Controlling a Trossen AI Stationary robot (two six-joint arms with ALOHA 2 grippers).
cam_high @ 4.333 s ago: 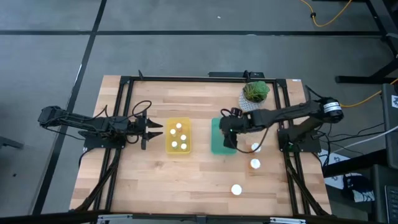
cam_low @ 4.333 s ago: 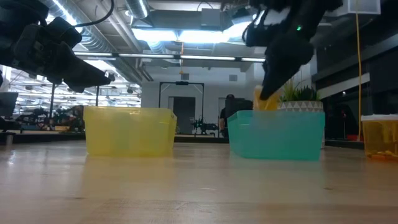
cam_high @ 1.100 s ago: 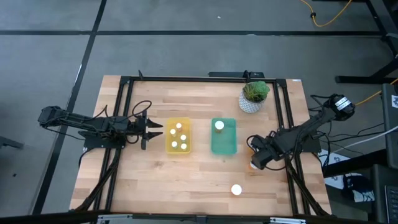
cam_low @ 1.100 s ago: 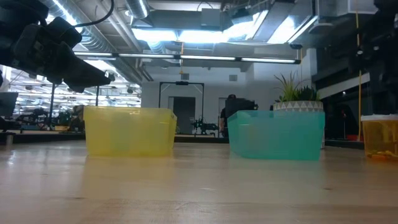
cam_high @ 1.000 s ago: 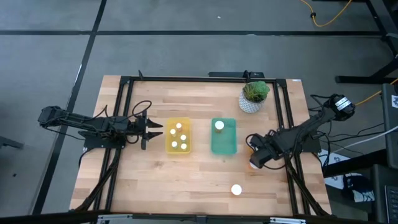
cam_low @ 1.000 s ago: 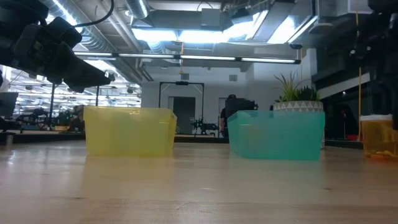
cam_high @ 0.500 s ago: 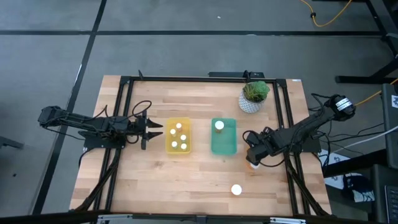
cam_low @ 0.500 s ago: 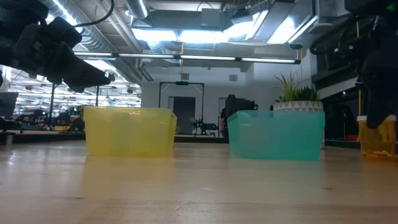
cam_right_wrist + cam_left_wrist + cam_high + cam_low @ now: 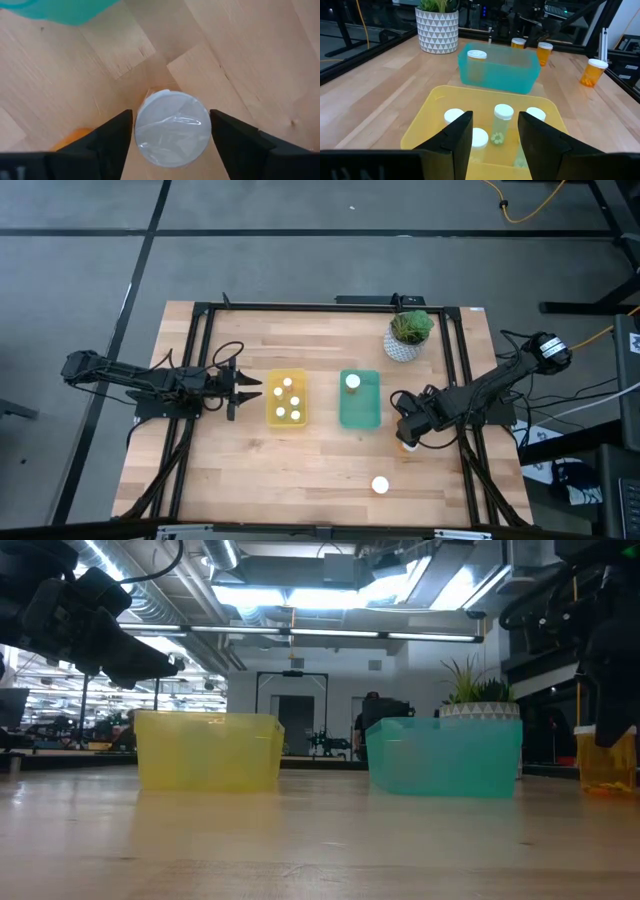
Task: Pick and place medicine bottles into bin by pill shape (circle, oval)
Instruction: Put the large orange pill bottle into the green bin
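Observation:
My right gripper (image 9: 405,430) points down over an orange medicine bottle with a white cap (image 9: 172,129), which stands on the table right of the green bin (image 9: 360,415). Its fingers are open, close on either side of the cap; I cannot tell whether they touch it. In the low view a finger (image 9: 608,730) stands in front of the bottle (image 9: 605,768). The green bin holds one bottle (image 9: 352,382). The yellow bin (image 9: 272,412) holds several bottles (image 9: 503,114). My left gripper (image 9: 252,390) waits open, left of the yellow bin.
Another bottle (image 9: 380,485) stands alone toward the table's near edge. A white pot with a green plant (image 9: 410,335) sits at the far right. Bare wood lies between and in front of the bins. A second orange bottle (image 9: 518,43) stands beside the right gripper.
My right gripper has swung away from the green bin. Its fingers have moved right in the low view, in front of the orange bottle. The bottle has kept its place on the table.

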